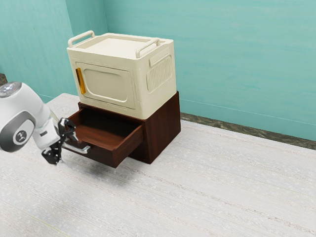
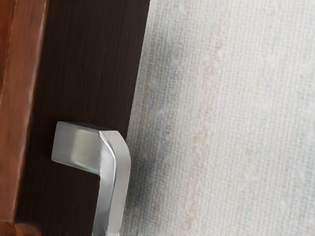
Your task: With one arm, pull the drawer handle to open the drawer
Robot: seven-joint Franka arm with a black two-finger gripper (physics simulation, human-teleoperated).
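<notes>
Hand (image 1: 64,146) open at handle (image 1: 83,149), drawer (image 1: 101,155) beyond cabinet edge (image 1: 149,148)

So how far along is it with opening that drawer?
The drawer already stands well out from the dark cabinet, its inside showing. In hand: the tool is at the metal handle; gripping, I can't tell. Left: perhaps slightly more pull, then backing off that handle.

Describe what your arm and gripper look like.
The arm is a smooth white, rounded shell, with a dark grey oval panel carrying a small round badge. The gripper is black and angular, in clear contrast with the white.
</notes>
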